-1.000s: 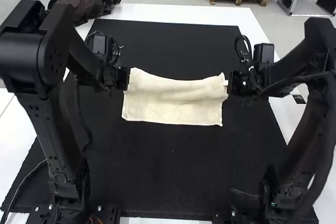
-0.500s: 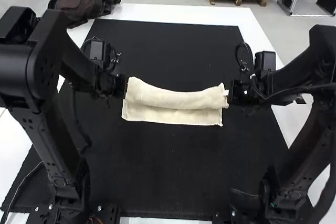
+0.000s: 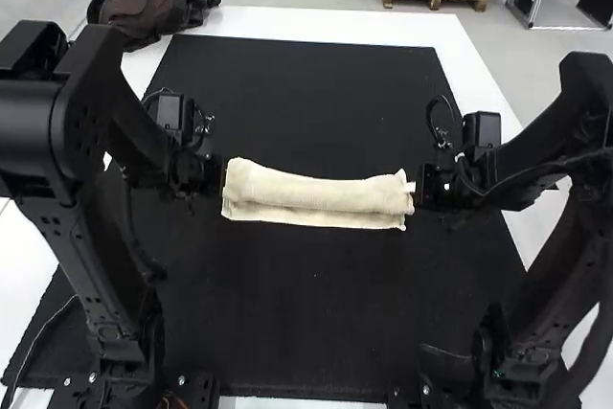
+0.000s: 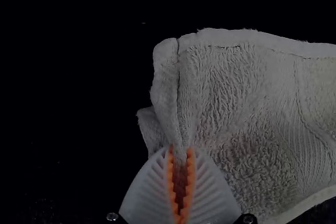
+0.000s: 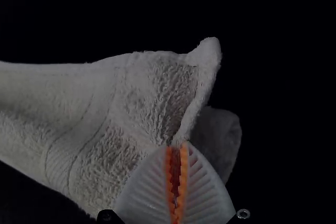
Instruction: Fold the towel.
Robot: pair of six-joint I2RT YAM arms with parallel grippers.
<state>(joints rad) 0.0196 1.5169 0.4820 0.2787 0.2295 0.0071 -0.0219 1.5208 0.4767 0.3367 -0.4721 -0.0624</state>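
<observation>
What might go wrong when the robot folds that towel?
The left gripper and right gripper each pinch just a little of the towel at its side edges, so a side might slip out.

The bottom layer sticks out past the rolled-over part on the side nearest the robot, so the fold could end up uneven.

The top looks puffy, so it might spring back a bit once let go.
</observation>
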